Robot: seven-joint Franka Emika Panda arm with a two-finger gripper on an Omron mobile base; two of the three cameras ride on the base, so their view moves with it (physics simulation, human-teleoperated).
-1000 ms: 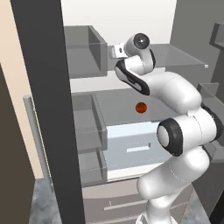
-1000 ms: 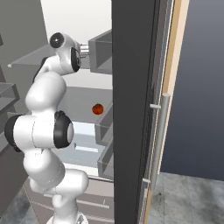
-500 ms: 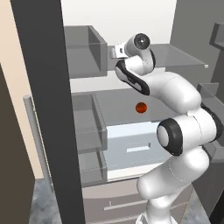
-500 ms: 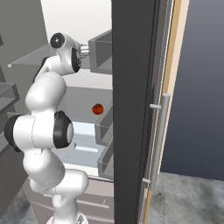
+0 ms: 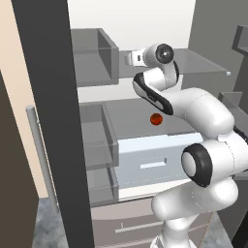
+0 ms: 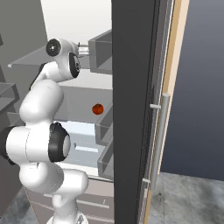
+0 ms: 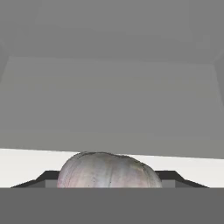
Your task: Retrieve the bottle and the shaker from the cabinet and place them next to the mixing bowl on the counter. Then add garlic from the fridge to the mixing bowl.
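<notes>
From behind the arm on its left, the fridge (image 5: 53,121) stands open, its dark door edge rising at the left with grey door bins (image 5: 99,145) beside it. The white arm (image 5: 193,111) reaches up and leftward into the top shelf, its wrist level with the upper bin. Below the arm, on the middle shelf, sits a small red round thing (image 5: 155,118), perhaps a tomato, and under that shelf lies the pale blue-white drawer (image 5: 155,162).

From the arm's right side, that red ball (image 6: 97,109) shows again on the middle shelf, while the door edge (image 6: 131,109) with its long metal handle (image 6: 158,131) blocks the fridge's right half. The hand's end goes in toward the upper bin, and neither base camera shows the fingertips.

The hand camera gives what those two cannot: the garlic (image 7: 107,169), a pale, faintly pinkish bulb, is between the gripper's fingers. Dark fingers (image 7: 173,177) flank the bulb at both sides, drawn in narrow around it; whether they actually press it, I cannot tell.
</notes>
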